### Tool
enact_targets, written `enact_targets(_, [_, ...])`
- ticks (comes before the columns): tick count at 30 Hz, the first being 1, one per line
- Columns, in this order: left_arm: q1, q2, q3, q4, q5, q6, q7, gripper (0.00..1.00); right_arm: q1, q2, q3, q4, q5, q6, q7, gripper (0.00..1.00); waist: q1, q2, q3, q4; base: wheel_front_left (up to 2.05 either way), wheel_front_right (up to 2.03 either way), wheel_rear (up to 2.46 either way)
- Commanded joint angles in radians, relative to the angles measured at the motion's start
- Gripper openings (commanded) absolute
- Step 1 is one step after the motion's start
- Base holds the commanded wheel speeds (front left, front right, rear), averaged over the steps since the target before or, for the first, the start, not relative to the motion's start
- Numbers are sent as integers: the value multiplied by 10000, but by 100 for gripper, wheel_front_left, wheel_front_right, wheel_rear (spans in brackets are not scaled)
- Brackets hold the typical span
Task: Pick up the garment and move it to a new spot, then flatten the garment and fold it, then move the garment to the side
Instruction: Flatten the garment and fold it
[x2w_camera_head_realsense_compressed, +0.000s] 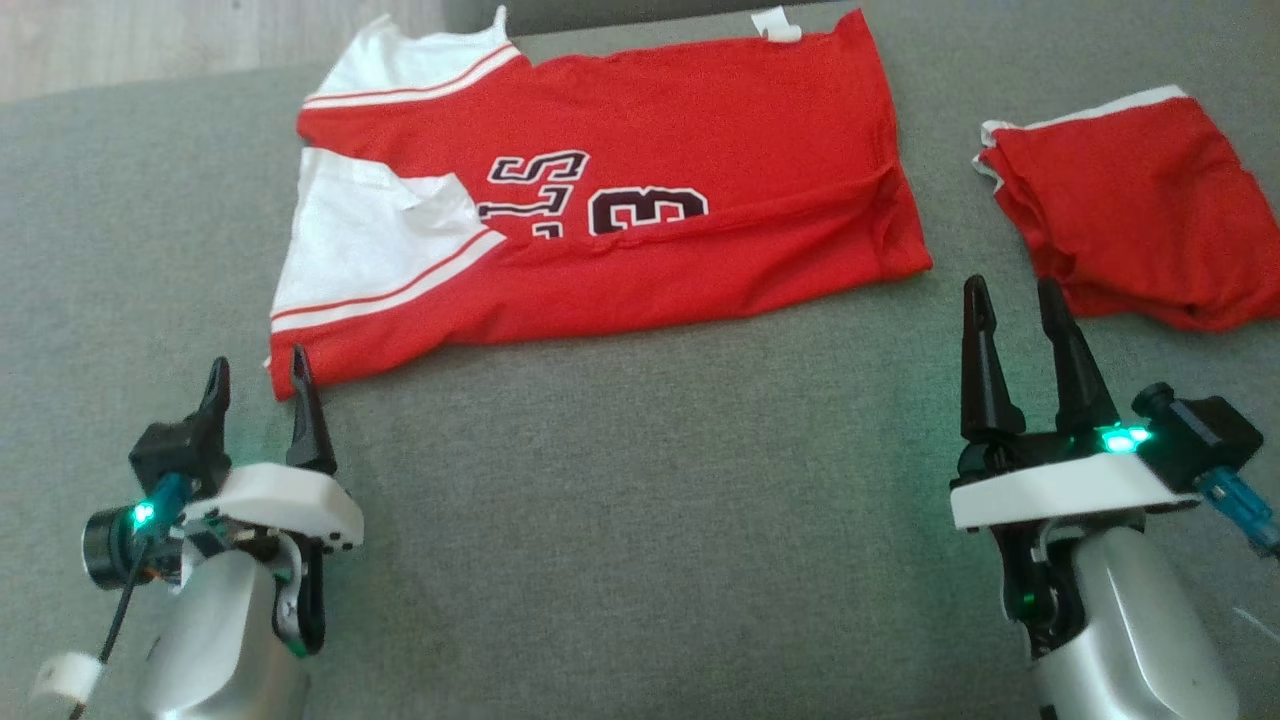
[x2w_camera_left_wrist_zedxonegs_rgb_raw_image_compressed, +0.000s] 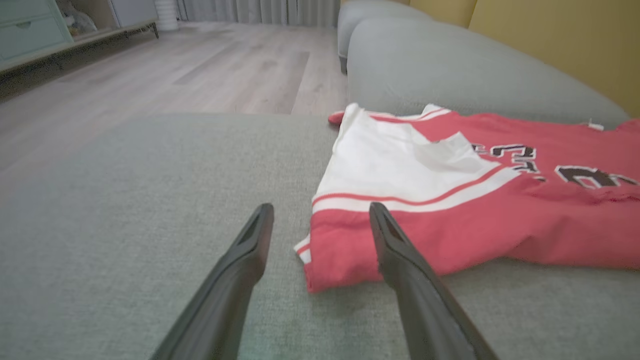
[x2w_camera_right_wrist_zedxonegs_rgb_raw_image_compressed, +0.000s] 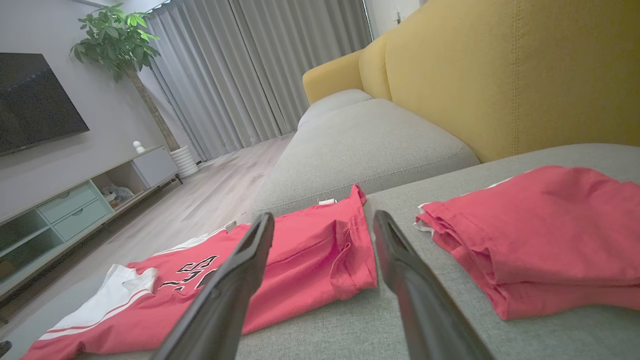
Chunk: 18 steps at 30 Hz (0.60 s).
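Observation:
A red and white jersey, the garment (x2w_camera_head_realsense_compressed: 640, 230), lies spread on the grey sofa seat (x2w_camera_head_realsense_compressed: 620, 500), folded lengthwise with dark numbers showing. My left gripper (x2w_camera_head_realsense_compressed: 257, 372) is open just in front of the garment's near left corner (x2w_camera_left_wrist_zedxonegs_rgb_raw_image_compressed: 320, 270), fingers apart and holding nothing. My right gripper (x2w_camera_head_realsense_compressed: 1010, 293) is open too, empty, standing off the garment's right hem (x2w_camera_right_wrist_zedxonegs_rgb_raw_image_compressed: 355, 250) and beside a second red cloth. In the right wrist view the garment (x2w_camera_right_wrist_zedxonegs_rgb_raw_image_compressed: 280, 270) stretches to the left past my fingers.
A folded red garment (x2w_camera_head_realsense_compressed: 1140, 220) lies at the right of the seat, also seen in the right wrist view (x2w_camera_right_wrist_zedxonegs_rgb_raw_image_compressed: 545, 235). A yellow backrest (x2w_camera_right_wrist_zedxonegs_rgb_raw_image_compressed: 500, 70) rises behind. Wooden floor (x2w_camera_left_wrist_zedxonegs_rgb_raw_image_compressed: 175, 70), a TV cabinet (x2w_camera_right_wrist_zedxonegs_rgb_raw_image_compressed: 60, 210) and a plant (x2w_camera_right_wrist_zedxonegs_rgb_raw_image_compressed: 120, 40) lie beyond the sofa's left end.

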<state>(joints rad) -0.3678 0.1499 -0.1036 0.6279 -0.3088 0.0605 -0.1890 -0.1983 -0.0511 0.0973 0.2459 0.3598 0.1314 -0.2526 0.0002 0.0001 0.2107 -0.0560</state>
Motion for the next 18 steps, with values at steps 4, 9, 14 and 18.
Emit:
enact_targets(4, [-753, 403, 166, 547, -55, -168, 324, 100, -465, 8, 298, -404, 39, -7, -91, 100, -2, -1, 272, -166, 0, 0, 0])
enact_targets(9, [-1194, 508, 159, 1269, -74, -111, 385, 100, -530, 8, 410, -434, 94, -7, -91, 100, -2, -1, 432, -293, 0, 0, 0])
enact_targets(14, [-1508, 557, 70, 1826, -56, -31, 772, 100, -574, 8, 333, -434, 77, -7, -91, 100, -2, -1, 540, -381, 0, 0, 0])
enact_targets(18, [-1671, 605, -150, 2455, 21, 6, 1590, 100, -614, 8, 322, -445, 83, -7, -91, 100, -2, -1, 591, -439, 0, 0, 0])
